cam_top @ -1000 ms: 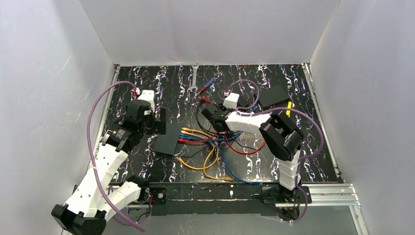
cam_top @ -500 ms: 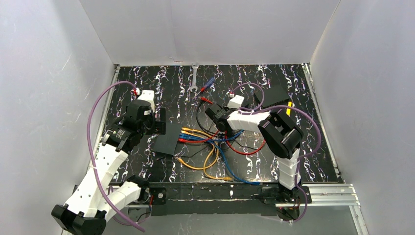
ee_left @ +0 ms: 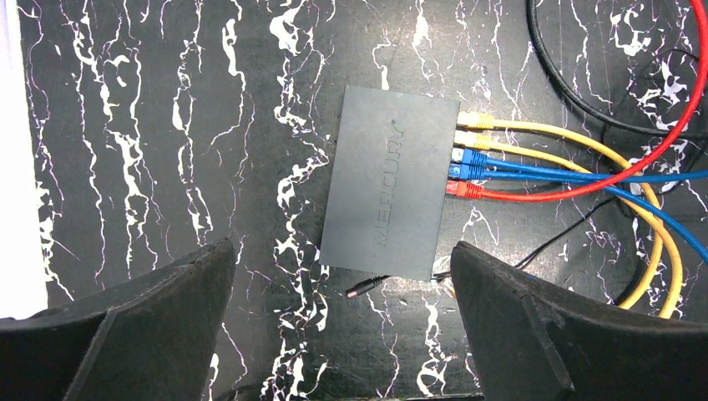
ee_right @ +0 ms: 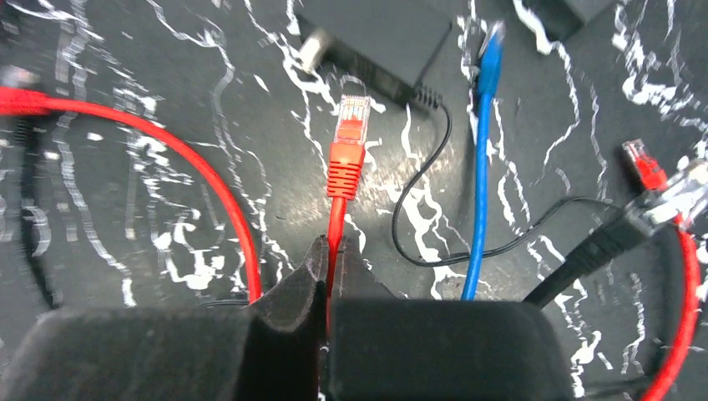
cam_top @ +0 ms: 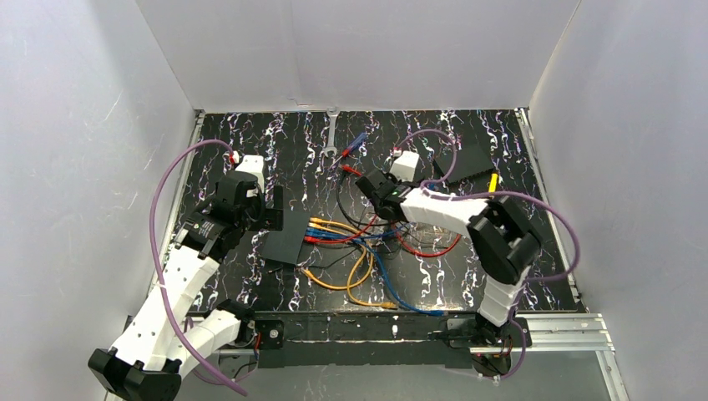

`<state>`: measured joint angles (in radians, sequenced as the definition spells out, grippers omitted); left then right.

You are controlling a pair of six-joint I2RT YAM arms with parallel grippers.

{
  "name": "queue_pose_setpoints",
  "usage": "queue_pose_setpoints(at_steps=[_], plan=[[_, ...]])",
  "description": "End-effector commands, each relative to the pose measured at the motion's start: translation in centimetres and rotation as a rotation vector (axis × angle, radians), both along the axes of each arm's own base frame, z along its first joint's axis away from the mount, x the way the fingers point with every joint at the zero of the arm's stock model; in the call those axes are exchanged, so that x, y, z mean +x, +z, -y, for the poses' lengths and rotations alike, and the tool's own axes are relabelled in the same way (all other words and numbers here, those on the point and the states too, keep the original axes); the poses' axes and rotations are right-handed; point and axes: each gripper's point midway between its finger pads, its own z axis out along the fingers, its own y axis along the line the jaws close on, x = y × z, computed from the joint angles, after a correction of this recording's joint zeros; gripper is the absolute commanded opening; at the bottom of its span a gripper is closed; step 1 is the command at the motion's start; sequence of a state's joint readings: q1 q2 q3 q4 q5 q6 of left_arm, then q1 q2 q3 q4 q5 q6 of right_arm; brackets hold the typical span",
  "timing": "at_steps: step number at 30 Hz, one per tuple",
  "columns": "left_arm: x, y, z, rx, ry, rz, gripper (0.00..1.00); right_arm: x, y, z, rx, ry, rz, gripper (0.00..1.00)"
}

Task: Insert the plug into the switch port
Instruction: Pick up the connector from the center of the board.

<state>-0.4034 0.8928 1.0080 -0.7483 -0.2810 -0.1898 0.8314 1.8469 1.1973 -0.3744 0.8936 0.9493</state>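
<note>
The switch (ee_left: 388, 192) is a flat black box on the marbled table, with yellow, blue and red plugs in the sockets along its right edge. My left gripper (ee_left: 342, 334) hovers open just short of it, one finger on each side, holding nothing. In the top view the switch (cam_top: 284, 241) lies left of centre, with the left gripper (cam_top: 272, 209) beside it. My right gripper (ee_right: 332, 251) is shut on a red cable just behind its free red plug (ee_right: 349, 146), which points away from me. From above, the right gripper (cam_top: 372, 182) is at mid-table, well right of the switch.
A loose blue plug (ee_right: 490, 50), a second red plug (ee_right: 641, 157) and a small black block (ee_right: 376, 38) with a thin black lead lie ahead of the right gripper. Tangled cables (cam_top: 367, 259) fill the table's middle. A wrench (cam_top: 332, 134) and a plain black slab (cam_top: 467, 160) lie at the back.
The right gripper has closed onto the red cable behind its plug and shifted a little back and to the right. The left arm has not moved.
</note>
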Motion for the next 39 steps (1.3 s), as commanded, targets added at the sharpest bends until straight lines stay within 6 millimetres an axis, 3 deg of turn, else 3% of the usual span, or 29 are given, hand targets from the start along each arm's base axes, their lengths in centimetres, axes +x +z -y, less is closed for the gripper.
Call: queue_pose_setpoints(at_steps=[1,6,11,16,19,21,23,27,30,34,36,39], plan=[[-0.2,0.1,-0.3,0.015,0.001,0.01,0.99,1.4,7.4,-0.3,0.007,0.121,0.155,0.01],[-0.2,0.1,-0.3,0.014,0.003,0.018,0.99,1.8,14.7,-1.1,0.092,0.308,0.313,0.01],[-0.2,0.1,-0.4,0.014,0.004,0.022,0.99,2.5,23.9,1.3,0.046,0.361,0.469,0.01],[-0.1,0.1,-0.4,0.014,0.004,0.024,0.99,2.0,33.9,4.1,-0.015,0.354,0.654,0.01],[-0.1,0.1,-0.5,0.018,0.012,0.029,0.99,1.0,37.6,4.3,0.035,0.378,0.759,0.01],[-0.1,0.1,-0.6,0.019,0.015,0.03,0.99,0.6,37.9,3.5,0.079,0.422,0.775,0.01],[0.0,0.1,-0.6,0.02,0.017,0.032,0.99,0.6,36.6,1.9,0.107,0.49,0.738,0.01],[0.0,0.0,-0.6,0.018,0.019,0.033,0.99,0.9,32.0,1.4,0.129,0.482,0.635,0.01],[0.0,0.1,-0.6,0.018,0.017,0.034,0.99,0.2,28.4,-1.1,0.228,0.586,0.552,0.01],[0.0,0.0,-0.5,0.014,0.015,0.035,0.99,-0.6,23.5,-2.9,0.224,0.676,0.358,0.01],[0.0,0.0,-0.5,0.013,0.012,0.032,0.99,-1.1,23.6,-3.3,0.238,0.707,0.339,0.01],[0.0,0.0,-0.5,0.011,0.012,0.033,0.99,-1.5,26.4,-3.6,0.294,0.732,0.377,0.01]])
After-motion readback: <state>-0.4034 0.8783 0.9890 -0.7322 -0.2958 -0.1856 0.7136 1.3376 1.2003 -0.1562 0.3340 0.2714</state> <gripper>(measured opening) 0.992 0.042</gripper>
